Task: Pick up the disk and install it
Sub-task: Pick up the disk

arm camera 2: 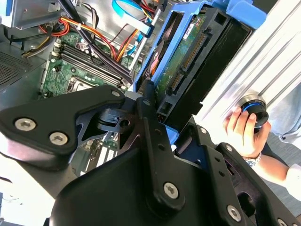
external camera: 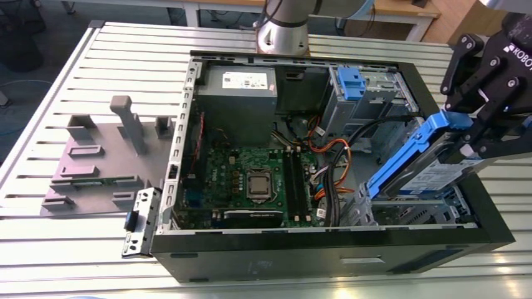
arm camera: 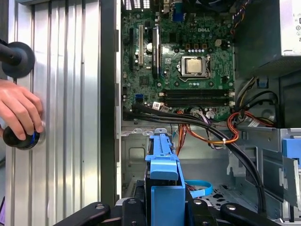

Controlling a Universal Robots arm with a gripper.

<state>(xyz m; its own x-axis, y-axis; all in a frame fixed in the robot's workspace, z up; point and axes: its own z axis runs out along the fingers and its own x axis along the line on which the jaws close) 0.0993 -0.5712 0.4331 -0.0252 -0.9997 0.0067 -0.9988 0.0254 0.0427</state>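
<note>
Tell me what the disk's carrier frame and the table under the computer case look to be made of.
Carrier frame of the disk: likely moulded plastic; it is a uniform bright blue with a dull sheen and clip-like shapes. Table: probably aluminium; it is pale silver and matte, with long parallel ribs like extruded profiles.

My claw (external camera: 474, 128) hangs almost straight down at the exterior view's right, its black fingers (external camera: 462, 75) clamped on the disk (external camera: 420, 159) from both sides. My arm's silver base (external camera: 283, 28) stands upright, well apart from it.
</note>
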